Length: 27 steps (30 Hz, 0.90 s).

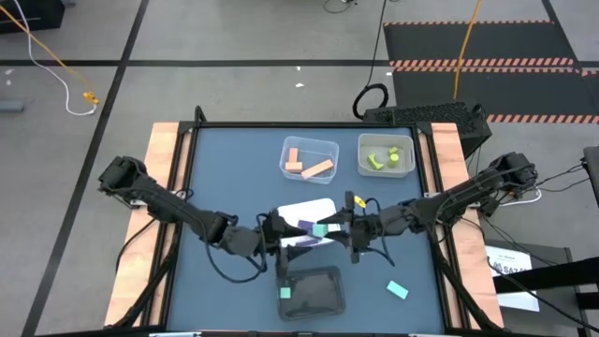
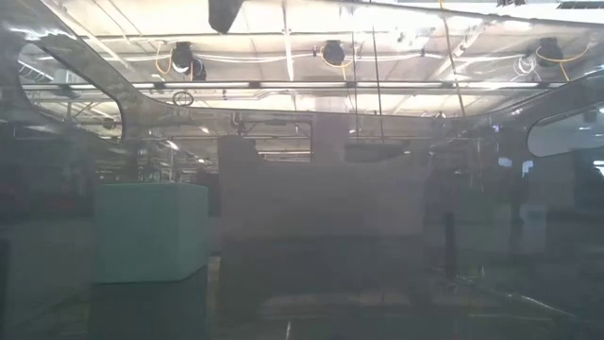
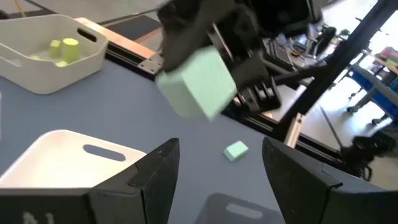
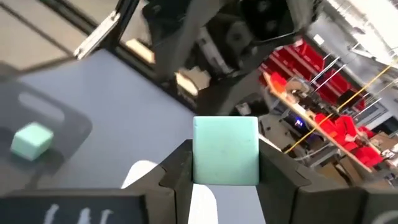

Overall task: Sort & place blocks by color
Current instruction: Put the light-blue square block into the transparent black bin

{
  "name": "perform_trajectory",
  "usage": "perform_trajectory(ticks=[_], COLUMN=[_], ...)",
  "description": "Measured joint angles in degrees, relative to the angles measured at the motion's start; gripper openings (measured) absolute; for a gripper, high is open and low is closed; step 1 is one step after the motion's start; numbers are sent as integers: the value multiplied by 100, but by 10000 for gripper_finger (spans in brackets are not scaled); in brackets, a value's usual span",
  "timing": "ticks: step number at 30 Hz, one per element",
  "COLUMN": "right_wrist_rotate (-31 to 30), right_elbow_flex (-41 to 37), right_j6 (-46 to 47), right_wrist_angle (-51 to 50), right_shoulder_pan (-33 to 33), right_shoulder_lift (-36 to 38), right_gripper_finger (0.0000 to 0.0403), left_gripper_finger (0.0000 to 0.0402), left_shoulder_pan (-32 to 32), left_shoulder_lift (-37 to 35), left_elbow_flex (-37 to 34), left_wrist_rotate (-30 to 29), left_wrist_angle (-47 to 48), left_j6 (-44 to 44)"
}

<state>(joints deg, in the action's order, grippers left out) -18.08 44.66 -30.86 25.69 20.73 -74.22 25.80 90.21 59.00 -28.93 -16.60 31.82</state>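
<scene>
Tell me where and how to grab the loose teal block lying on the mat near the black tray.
Come straight down on the teal block with a free claw and pinch its two longer flat sides. It lies flat on bare mat right of the black tray, nothing touching it, so the top approach looks open.

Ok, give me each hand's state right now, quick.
Left hand: open, holding nothing, beside the white tray.
Right hand: closed on a teal block above the white tray.

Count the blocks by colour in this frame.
Salmon-orange blocks: 3, clear tray
Yellow-green blocks: 3, grey-beige tray
Light teal blocks: 3, one in the right gripper, one in black tray, one on table
Purple blocks: at least 1, partly hidden
Total: at least 10
</scene>
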Motion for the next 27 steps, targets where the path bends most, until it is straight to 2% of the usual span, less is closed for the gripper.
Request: perform_trajectory(ticks=[5, 10, 16, 27], right_wrist_rotate=[-388, -825, -1634, -1964], right_elbow_flex=[0, 1, 0, 0], right_j6=[-29, -240, -290, -191], right_wrist_angle=[-358, -474, -458, 74], right_shoulder_pan=[-2, -2, -2, -180], right_shoulder_lift=[-50, -157, -296, -689], right_gripper_finger=[120, 120, 121, 120], left_gripper_finger=[230, 230, 230, 230], left_shoulder_pan=[-282, -629, -891, -1122], left_shoulder_lift=[0, 49, 57, 57], left_elbow_flex=[0, 0, -2, -2], left_wrist_rotate=[-2, -2, 104, 107], left_wrist_angle=[0, 38, 215, 201], left_j6=[181, 724, 1187, 1191])
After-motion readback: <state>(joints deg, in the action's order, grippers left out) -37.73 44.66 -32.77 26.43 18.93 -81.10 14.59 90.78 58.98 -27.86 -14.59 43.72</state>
